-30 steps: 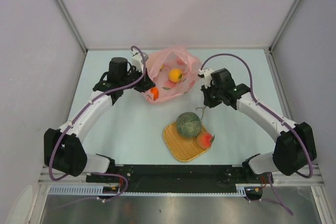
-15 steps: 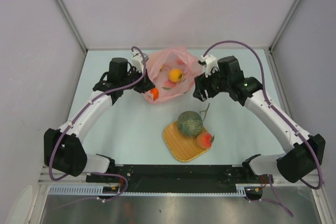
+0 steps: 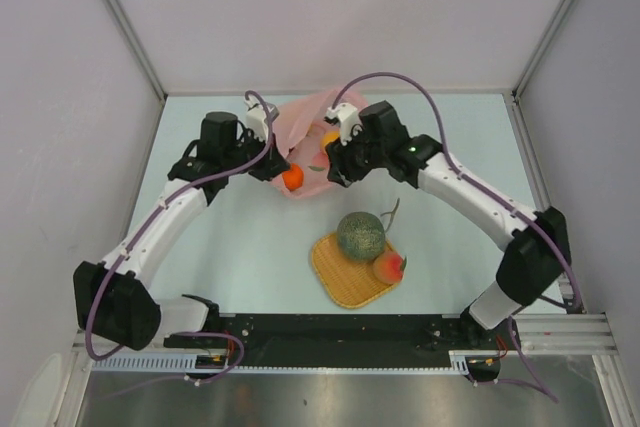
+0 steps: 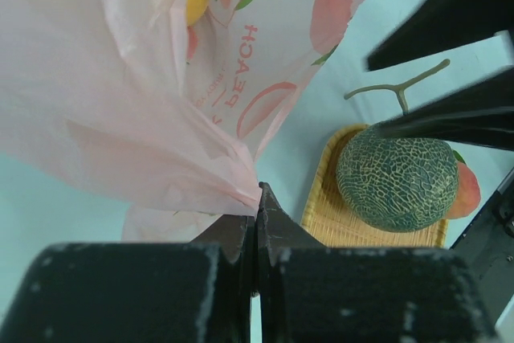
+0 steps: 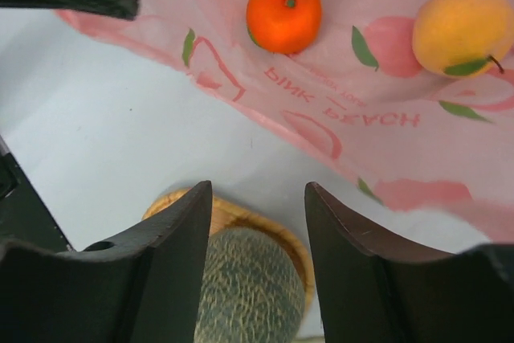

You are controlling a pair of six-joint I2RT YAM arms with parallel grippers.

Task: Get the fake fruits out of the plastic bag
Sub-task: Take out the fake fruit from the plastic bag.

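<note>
The left gripper (image 4: 257, 208) has its two black fingers (image 4: 277, 230) pressed flat together on a pinched fold of the thin translucent pink plastic bag (image 4: 120, 102) with peach pictures and lettering, and the film fans out from that pinch. The right gripper (image 5: 257, 198) stands over the bag's near edge with its jaws parted and nothing between them. Through the gap between them show bare table, the rim of the square woven tan mat (image 5: 233, 214) and the large green netted melon (image 5: 241, 287). Just ahead of the right fingertips a small round orange plastic fruit (image 5: 283, 12) and a yellow plastic fruit with a green leaf (image 5: 460, 30) lie apart from each other on the printed pink film. No top layer of the bag covers them. From above, the orange fruit sits just beside the left gripper's tip at the bag's near left corner, and the right wrist partly hides the yellow fruit. The bag lies on the pale mint table (image 3: 230, 247) toward the far side, between the two wrists. The melon, its stem upright, rests on the mat nearer the arm bases, clear of the bag. A pink-red plastic peach (image 3: 390, 267) touches it on the right.
</note>
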